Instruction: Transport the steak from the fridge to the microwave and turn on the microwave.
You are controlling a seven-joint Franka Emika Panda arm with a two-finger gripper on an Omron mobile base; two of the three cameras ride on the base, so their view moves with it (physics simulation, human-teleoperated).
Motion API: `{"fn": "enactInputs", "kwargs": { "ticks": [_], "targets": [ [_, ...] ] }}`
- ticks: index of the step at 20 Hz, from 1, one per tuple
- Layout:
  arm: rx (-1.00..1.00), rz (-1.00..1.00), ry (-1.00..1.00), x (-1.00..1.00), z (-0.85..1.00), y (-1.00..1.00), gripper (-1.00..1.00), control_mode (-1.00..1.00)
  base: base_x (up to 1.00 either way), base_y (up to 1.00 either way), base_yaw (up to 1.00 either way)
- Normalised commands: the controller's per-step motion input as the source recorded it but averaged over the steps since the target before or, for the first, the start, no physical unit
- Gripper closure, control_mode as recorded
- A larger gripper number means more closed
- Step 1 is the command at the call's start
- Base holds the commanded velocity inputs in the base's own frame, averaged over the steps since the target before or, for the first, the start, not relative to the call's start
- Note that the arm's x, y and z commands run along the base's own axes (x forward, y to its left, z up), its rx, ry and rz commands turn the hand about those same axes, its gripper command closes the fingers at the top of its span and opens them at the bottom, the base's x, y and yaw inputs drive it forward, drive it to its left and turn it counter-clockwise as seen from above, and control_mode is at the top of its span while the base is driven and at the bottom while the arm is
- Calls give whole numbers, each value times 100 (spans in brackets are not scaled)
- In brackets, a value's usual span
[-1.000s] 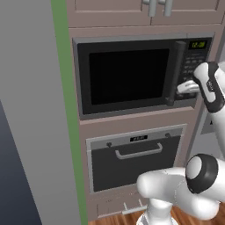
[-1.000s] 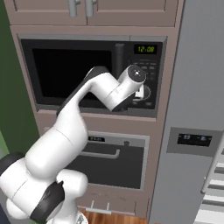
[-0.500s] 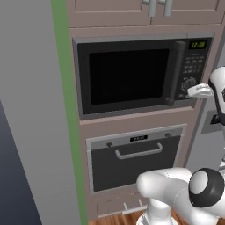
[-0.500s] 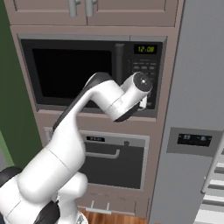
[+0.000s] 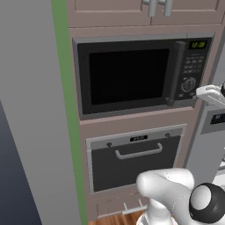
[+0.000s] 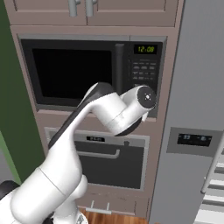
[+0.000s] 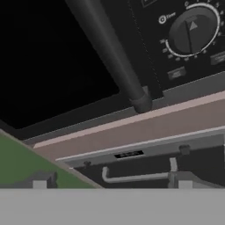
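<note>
Microwave (image 5: 140, 72) sits built into the pinkish cabinet wall, its black window door shut and its vertical handle (image 7: 110, 52) running down between the window and the control panel. Seen from the hand camera, the pincer (image 7: 112, 184) faces the lower right corner of that door: the foot of the handle is straight ahead and just above it, the round dial (image 7: 192, 30) is up and to its right, and the dark window spreads up and to its left. Its two dark tips (image 7: 39, 180) stand far apart with nothing between them, so the pincer is released and touches neither the handle nor the dial.

Below the pincer's line of sight is a pale trim strip of the cabinet, and under that the dark oven (image 6: 109, 157) with its horizontal handle (image 7: 136, 176). The green clock (image 6: 145, 49) glows at the top of the microwave panel, above the rows of buttons.

From the left base camera the white hand (image 5: 211, 93) hangs just right of and slightly below the dial, in front of the grey fridge (image 6: 197, 122), whose door carries a small black display panel (image 6: 194, 140). From the right base camera the arm's white wrist covers the lower part of the microwave panel.
</note>
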Motion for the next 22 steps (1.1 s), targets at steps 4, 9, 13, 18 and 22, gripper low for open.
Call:
{"fn": "enactInputs", "kwargs": {
  "ticks": [4, 9, 13, 18, 22],
  "targets": [
    [22, -11, 0, -12, 3, -14, -100, -100, 0, 0, 0],
    [21, -12, 0, 0, 2, -3, -100, -100, 0, 0, 0],
    [17, -17, 1, 1, 0, -1, -100, -100, 0, 0, 0],
    [11, -17, 7, 0, -6, -11, -100, -100, 0, 0, 0],
    [12, -12, 13, 1, -10, -24, -100, -100, 0, 0, 0]
  ]
}}
